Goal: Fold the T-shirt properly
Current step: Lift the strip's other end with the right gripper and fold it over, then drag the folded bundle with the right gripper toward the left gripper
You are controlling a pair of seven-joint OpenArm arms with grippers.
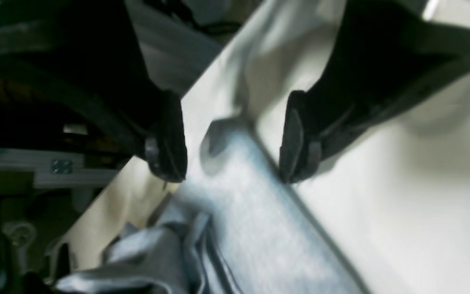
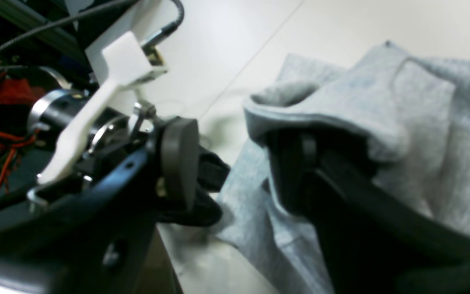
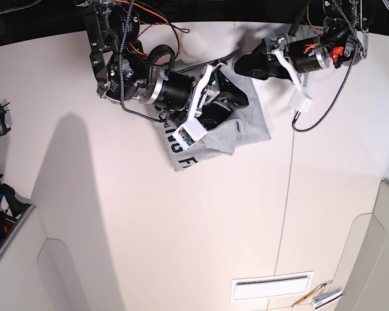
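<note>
Bench (image 3: 149,227): white, fills the base view. T-shirt (image 3: 246,126): grey, bunched at upper centre of the bench, black lettering showing at its lower left edge. Right pincer (image 2: 235,163): released, jaws spread, one draped in shirt fabric. Left pincer (image 1: 233,155): released, jaws apart above a grey shirt edge. Pencil (image 3: 309,297): lower right of the bench.

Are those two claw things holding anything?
No. Both grippers, left and right, stand open; a fold of the T-shirt merely drapes over one right finger.
</note>
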